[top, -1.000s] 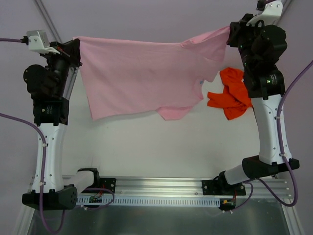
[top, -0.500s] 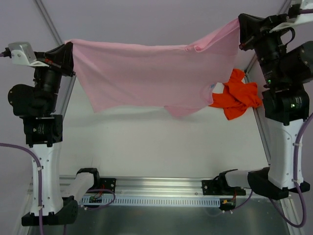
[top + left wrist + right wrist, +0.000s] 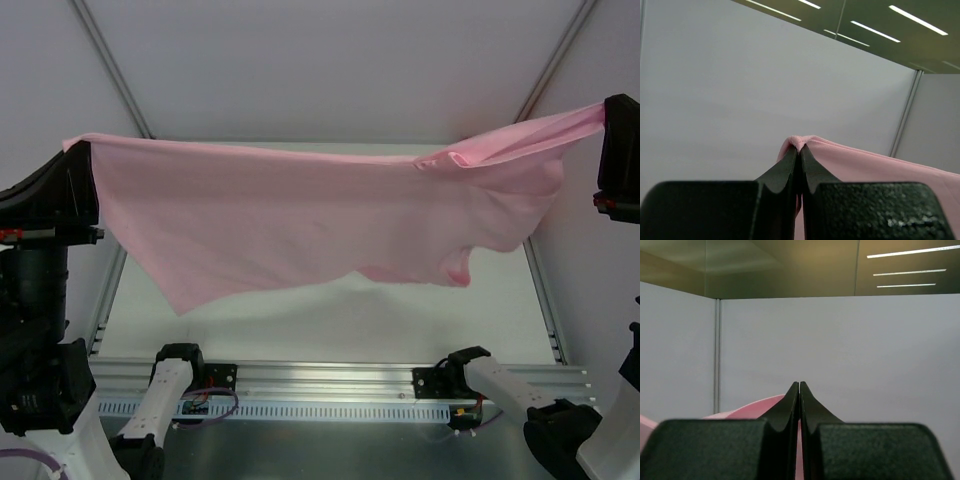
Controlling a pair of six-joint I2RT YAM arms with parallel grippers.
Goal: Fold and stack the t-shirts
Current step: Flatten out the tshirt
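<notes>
Arms rise and spread wide above the desk (image 3: 330, 325), lifting the pink t-shirt (image 3: 300, 220) towards the overhead camera until it hangs as one broad sheet from far left to far right. A second ago the same garment sits lower and narrower between them, with the orange t-shirt in plain sight on the right side of the desk. Now the raised pink cloth covers that spot and the orange one cannot be seen. The left claw (image 3: 80, 165) is clamped shut on the shirt's left upper corner, and its wrist view shows a small pink fold pinched between the closed tips. The right claw (image 3: 610, 125) is likewise closed on the opposite end, where the cloth narrows to a stretched strip; its own camera shows pink only behind and below the shut fingers. The top edge runs nearly straight between the two grips, broken by a small fold right of centre. The lower hem hangs free and slanted, with a loose flap dangling on the right, all of it off the desk. The stretch appears to have opened the shirt and pulled out most of the slack, which suits laying it flat as the likely next move. No fold is yet made, and the second shirt and the stacking are still to come.
</notes>
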